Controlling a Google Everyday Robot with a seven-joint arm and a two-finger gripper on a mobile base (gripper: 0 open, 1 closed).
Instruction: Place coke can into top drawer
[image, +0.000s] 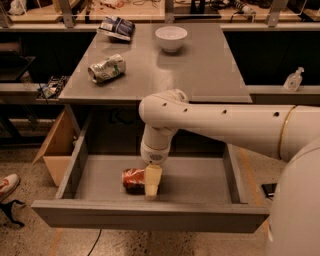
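A: Where is the coke can (132, 178)?

B: It is inside the top drawer (150, 218). It lies on its side on the drawer floor, a bit left of the middle and close to the front wall.

A: Is the drawer pulled out?

B: Yes, it is pulled far out from under the table (210, 70). You can see the whole floor of it.

A: And where is the gripper (150, 186)?

B: It is down in the drawer too. The big white arm (225, 122) comes in from the right and bends down. The gripper points at the floor of the drawer, right at the can's right end. It looks like it touches the can.

A: Does it have hold of the can?

B: I can't tell. The gripper covers the end of the can, so I can't see if it squeezes the can or just sits beside it.

A: What is on the table?

B: A white bowl (171, 38) stands near the back. A dented can (106, 68) lies on its side at the left. They are well apart.

A: Anything on the floor?

B: A cardboard box (56, 147) stands just left of the drawer. A shoe (7, 184) shows at the left edge.
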